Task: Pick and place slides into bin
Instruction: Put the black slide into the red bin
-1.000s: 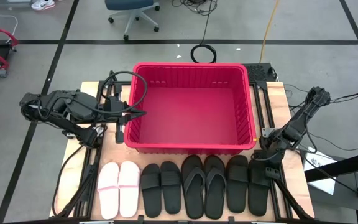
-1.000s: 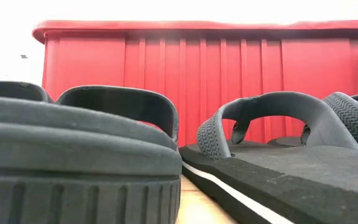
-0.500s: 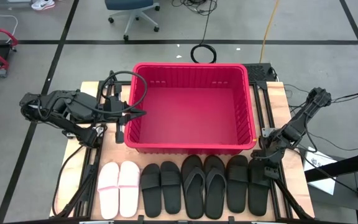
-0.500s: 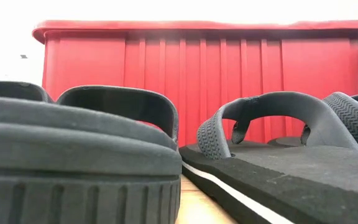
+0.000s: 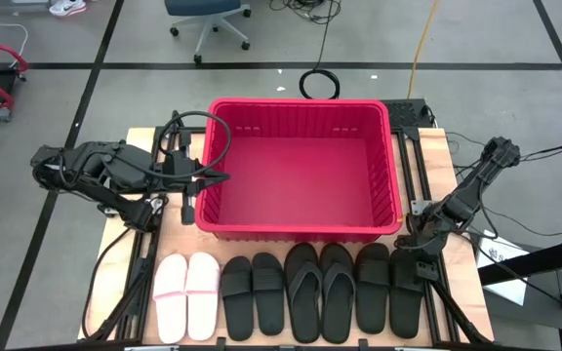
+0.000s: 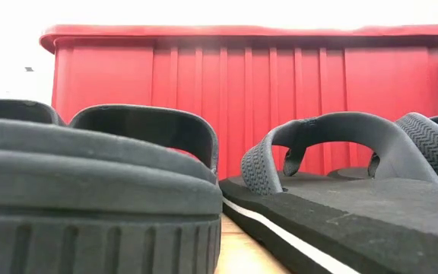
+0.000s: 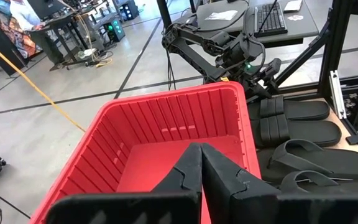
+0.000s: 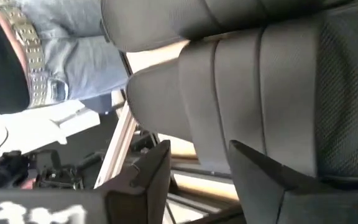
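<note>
The right gripper (image 8: 194,180) hangs low over the rightmost black wide-strap slide (image 5: 406,288) at about four o'clock on the table (image 5: 452,156). Its two dark fingers (image 8: 138,180) stand apart with a clear gap between them, and nothing sits in that gap; the slide's broad strap fills the wrist view just beyond the tips, and whether a tip touches it cannot be told.

The left gripper (image 5: 195,178) waits at nine o'clock, reaching over the bin's left wall, fingers pressed together with nothing between them.

The red bin (image 5: 224,132) sits in the middle of the table toward twelve o'clock, nothing in it. All the slides lie in a row at six o'clock: the pale pink pair (image 5: 186,295) at the left end, then a black wide-strap pair (image 5: 253,292), the black thong pair (image 5: 320,290), and the second wide-strap pair.
</note>
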